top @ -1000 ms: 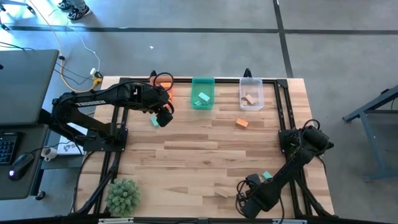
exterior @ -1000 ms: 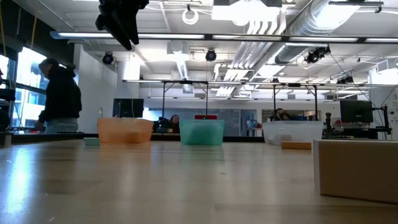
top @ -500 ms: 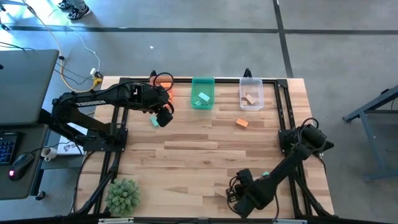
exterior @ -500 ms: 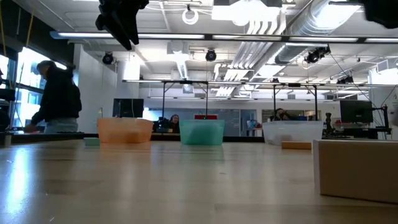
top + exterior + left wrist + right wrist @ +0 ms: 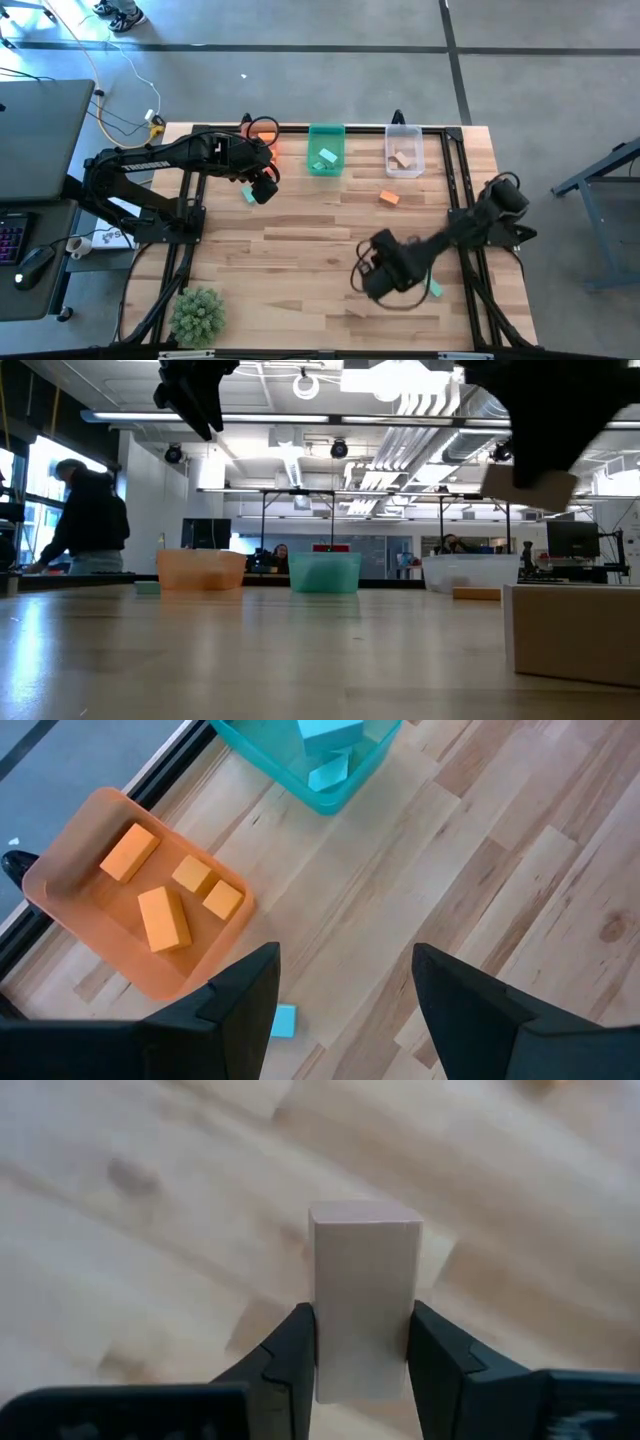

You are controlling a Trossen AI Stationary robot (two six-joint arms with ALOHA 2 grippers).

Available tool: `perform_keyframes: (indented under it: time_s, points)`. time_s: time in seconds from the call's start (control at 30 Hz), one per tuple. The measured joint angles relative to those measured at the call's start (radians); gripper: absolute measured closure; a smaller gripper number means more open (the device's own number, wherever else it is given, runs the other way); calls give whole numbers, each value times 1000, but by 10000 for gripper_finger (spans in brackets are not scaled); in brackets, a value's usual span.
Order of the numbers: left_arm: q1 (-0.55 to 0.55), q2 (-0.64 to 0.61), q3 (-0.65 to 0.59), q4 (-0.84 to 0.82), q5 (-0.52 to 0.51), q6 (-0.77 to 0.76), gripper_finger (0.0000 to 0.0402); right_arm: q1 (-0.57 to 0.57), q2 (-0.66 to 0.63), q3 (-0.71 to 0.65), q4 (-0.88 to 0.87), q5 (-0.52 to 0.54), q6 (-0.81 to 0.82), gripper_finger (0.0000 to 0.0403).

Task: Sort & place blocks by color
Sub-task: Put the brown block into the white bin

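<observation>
The right gripper (image 5: 360, 1345) pinches a tan block (image 5: 363, 1295) above the table's lower middle; pinched low, it could tip out. The left gripper (image 5: 345, 990) hangs wide near the orange bin (image 5: 70, 880).

Wood-slat table (image 5: 300, 240) with three bins along its far edge: orange bin (image 5: 262, 130), green bin (image 5: 325, 150), clear bin (image 5: 404, 150). Artificial plant (image 5: 197, 314) at the near left corner. Laptop (image 5: 35, 125), keyboard (image 5: 10, 236) and mouse (image 5: 27, 272) on a side desk. One person (image 5: 90, 515) stands in the room behind.
</observation>
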Motion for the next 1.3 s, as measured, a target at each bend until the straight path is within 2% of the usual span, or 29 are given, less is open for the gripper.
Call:
perform_keyframes:
  time_s: [0.27,0.53,0.67,1.0,1.3]
  points:
    - [0,0,0,0,0,0,188,-164,-125,0,-150,96,-258,306]
    - [0,0,0,0,0,-4,188,-392,-238,0,-165,182,-564,306]
    - [0,0,0,0,0,-6,188,-535,-272,0,-162,180,-709,306]
    - [0,0,0,0,0,-8,188,-901,-276,0,-44,15,-1114,306]
    - [0,0,0,0,0,-8,188,-1177,-247,0,-3,-124,-1293,306]
